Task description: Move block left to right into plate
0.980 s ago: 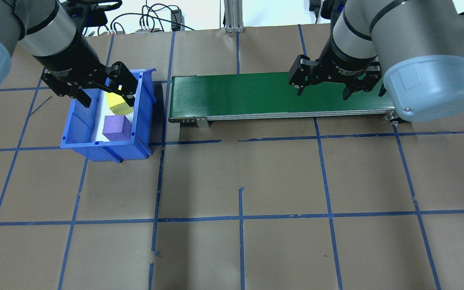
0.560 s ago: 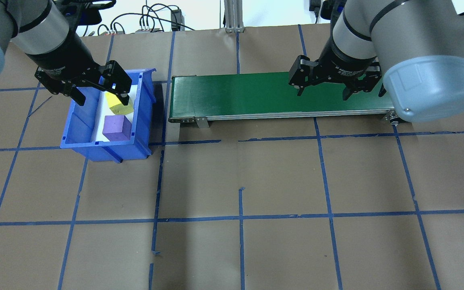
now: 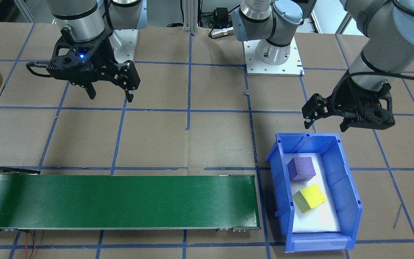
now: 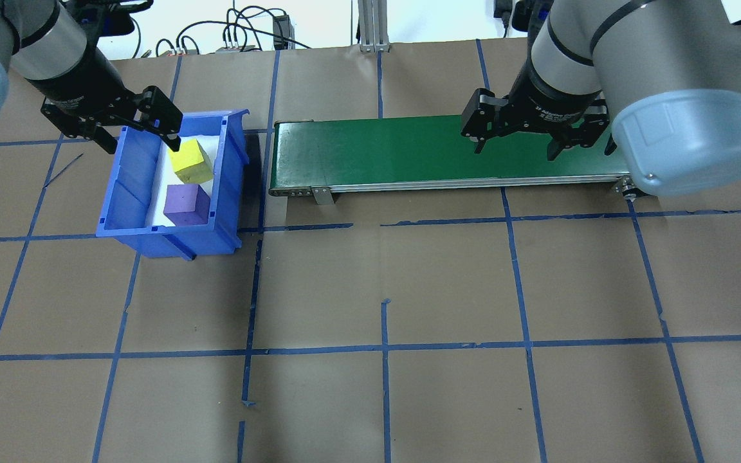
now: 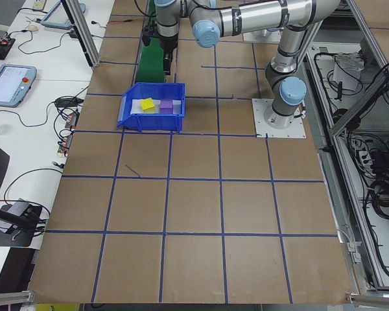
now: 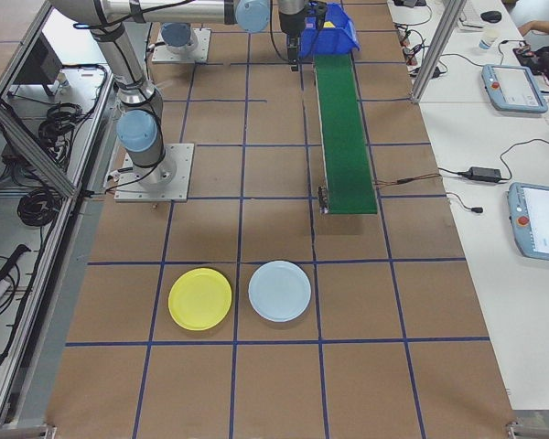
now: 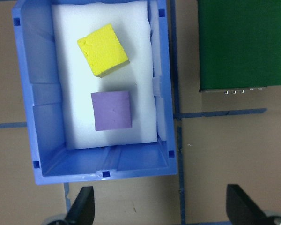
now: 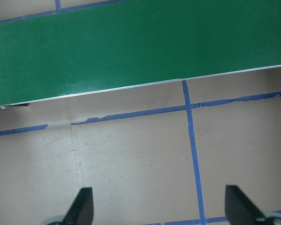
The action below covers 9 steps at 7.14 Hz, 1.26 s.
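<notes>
Pickup not yet begun. The yellow block (image 3: 309, 198) lies in the blue bin (image 3: 347, 187), ungripped. The left gripper (image 3: 325, 124) and right gripper (image 3: 110, 92) are spread, empty. The plate (image 6: 199, 298) sits well apart. Descent onto the block is required.

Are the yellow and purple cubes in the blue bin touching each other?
Apart. The left wrist view shows white foam between the yellow cube and the purple cube in the blue bin.

Matt brown paper covers the tabletop (image 4: 448, 283), gridded with blue tape. The bin (image 7: 42, 136) is smooth blue plastic, lined with soft white foam (image 7: 75, 70). Both cubes, yellow (image 7: 103, 50) and purple (image 7: 112, 110), look like matt, faintly pitted foam. The belt (image 8: 131, 51) is smooth green with a slight sheen, edged in bare metal. The plate (image 6: 199, 299) is smooth yellow plastic.
</notes>
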### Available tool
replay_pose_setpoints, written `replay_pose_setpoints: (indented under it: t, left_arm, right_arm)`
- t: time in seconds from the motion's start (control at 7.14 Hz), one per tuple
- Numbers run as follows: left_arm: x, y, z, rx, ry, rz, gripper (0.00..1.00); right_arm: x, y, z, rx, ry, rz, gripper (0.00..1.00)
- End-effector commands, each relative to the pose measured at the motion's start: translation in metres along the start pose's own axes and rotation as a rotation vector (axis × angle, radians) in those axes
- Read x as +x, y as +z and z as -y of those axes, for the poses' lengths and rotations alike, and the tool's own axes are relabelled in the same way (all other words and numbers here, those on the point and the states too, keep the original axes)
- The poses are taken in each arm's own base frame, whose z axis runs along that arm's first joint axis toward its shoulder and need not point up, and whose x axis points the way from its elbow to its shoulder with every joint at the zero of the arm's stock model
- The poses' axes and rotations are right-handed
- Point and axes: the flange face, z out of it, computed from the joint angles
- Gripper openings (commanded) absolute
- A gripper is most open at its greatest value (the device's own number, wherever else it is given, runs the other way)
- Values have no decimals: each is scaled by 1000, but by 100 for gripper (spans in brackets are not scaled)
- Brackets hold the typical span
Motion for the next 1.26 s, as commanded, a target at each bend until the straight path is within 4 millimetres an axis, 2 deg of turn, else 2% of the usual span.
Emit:
replay_pose_setpoints:
  t: [0.0,0.56,0.84,1.12]
  left_arm:
    - [-33,67,40,-1,26,0,100]
    - [-37,104,49,-47,22,-18,100]
    - [-35,149,36,-132,18,-48,100]
    - [-31,167,26,-157,11,-71,100]
  right_arm:
    - [0,0,0,0,0,0,100]
    - [0,0,0,0,0,0,100]
    - [-1,1,-1,-3,-2,0,100]
    - [-1,1,-1,-1,-2,0,100]
